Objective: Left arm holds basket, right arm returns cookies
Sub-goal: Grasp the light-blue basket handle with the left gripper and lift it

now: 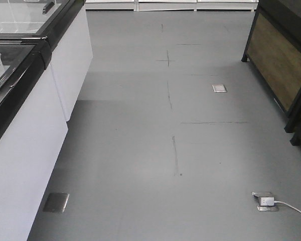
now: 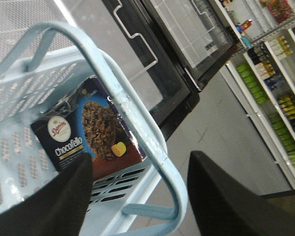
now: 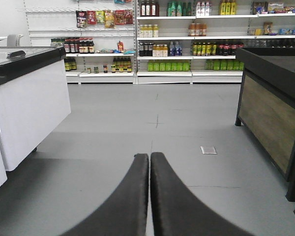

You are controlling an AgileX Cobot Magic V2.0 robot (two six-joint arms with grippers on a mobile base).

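Observation:
In the left wrist view the light blue basket (image 2: 19, 123) hangs tilted, its thin handle (image 2: 137, 123) curving down between the two black fingers of my left gripper (image 2: 140, 156). Those fingers stand wide apart, so the gripper is open around the handle and not pinching it. The cookies (image 2: 88, 128), a dark navy box with a chocolate cookie picture, lie inside the basket against its slotted wall. My right gripper (image 3: 149, 156) points out over the grey floor, shut with nothing between its fingers. Neither arm nor the basket shows in the front view.
White chest freezers with black rims (image 1: 20, 125) line the left side. A dark wood-panelled display stand (image 1: 281, 55) stands on the right. A floor socket with a white plug and cable (image 1: 266, 201) lies front right. Shelves of bottles (image 3: 187, 49) fill the far wall.

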